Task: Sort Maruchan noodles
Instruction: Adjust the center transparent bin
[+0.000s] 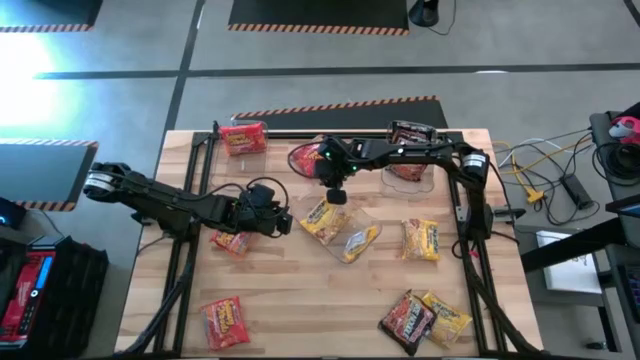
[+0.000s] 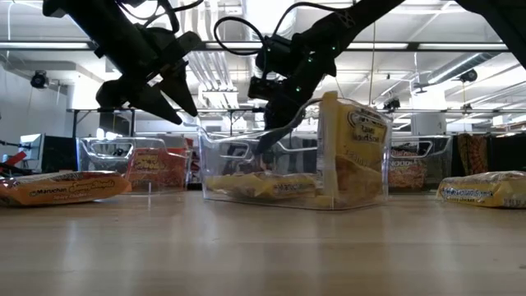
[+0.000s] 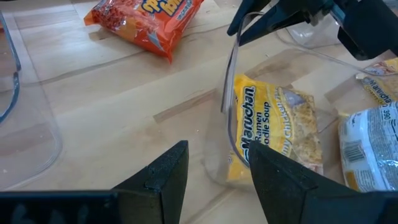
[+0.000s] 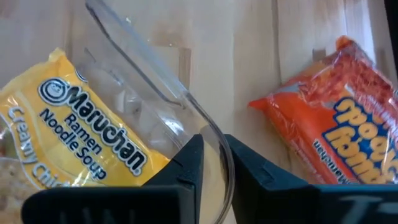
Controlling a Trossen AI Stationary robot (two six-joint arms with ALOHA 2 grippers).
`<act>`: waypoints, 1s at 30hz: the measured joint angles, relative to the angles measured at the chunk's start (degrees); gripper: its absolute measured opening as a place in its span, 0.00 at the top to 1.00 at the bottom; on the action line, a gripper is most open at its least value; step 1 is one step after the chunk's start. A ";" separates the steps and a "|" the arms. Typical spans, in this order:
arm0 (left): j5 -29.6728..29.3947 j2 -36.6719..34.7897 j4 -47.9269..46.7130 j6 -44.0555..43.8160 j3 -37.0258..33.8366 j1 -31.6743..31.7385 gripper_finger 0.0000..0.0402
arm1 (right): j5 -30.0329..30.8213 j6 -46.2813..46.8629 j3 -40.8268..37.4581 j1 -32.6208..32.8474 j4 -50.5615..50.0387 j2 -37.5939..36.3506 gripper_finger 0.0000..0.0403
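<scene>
On the wooden table point(image 1: 300, 300) seen from above, the right gripper point(image 1: 335, 192) reaches in from the right to the far edge of a clear bin point(image 1: 345, 228) at the middle, while the left gripper point(image 1: 283, 222) hangs just left of that bin. Two yellow packets point(image 1: 323, 220) lie in the bin, and a third yellow packet point(image 1: 421, 240) lies loose to its right. The front of the table holds a red packet point(image 1: 225, 321) at the left and a dark packet point(image 1: 405, 316) touching a yellow one point(image 1: 448, 314) at the right, with bare wood between. At table height, the right gripper point(image 2: 275, 131) dips to the middle bin's rim point(image 2: 246, 140), and the left gripper point(image 2: 170, 99) hovers above the table with its fingers spread and holding nothing. From the left wrist, the left gripper point(image 3: 214, 180) is open over bare wood beside the bin's wall point(image 3: 229, 93), with a yellow packet point(image 3: 273, 127) inside. From the right wrist, the right gripper point(image 4: 212, 163) is pinched nearly closed on the bin's thin clear rim point(image 4: 155, 81), a yellow packet point(image 4: 74, 134) on one side and a red packet point(image 4: 336, 118) on the other.
</scene>
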 joint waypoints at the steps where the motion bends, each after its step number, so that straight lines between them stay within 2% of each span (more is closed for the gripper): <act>1: -0.02 0.00 -0.08 0.00 0.00 0.00 0.62 | -0.03 1.02 0.00 -0.16 -0.16 -0.02 0.89; 11: 0.39 -0.04 -0.64 0.00 0.00 0.00 0.62 | 0.73 12.61 -0.04 -2.52 -2.91 -0.04 0.89; 18: 0.44 -0.07 -1.91 0.02 0.00 0.00 0.62 | 0.59 24.70 -0.07 -3.95 -6.23 -0.05 0.89; 30: 0.53 -0.11 -3.93 0.02 0.00 -0.02 0.62 | 0.63 36.63 -0.07 -4.51 -7.36 -0.08 0.89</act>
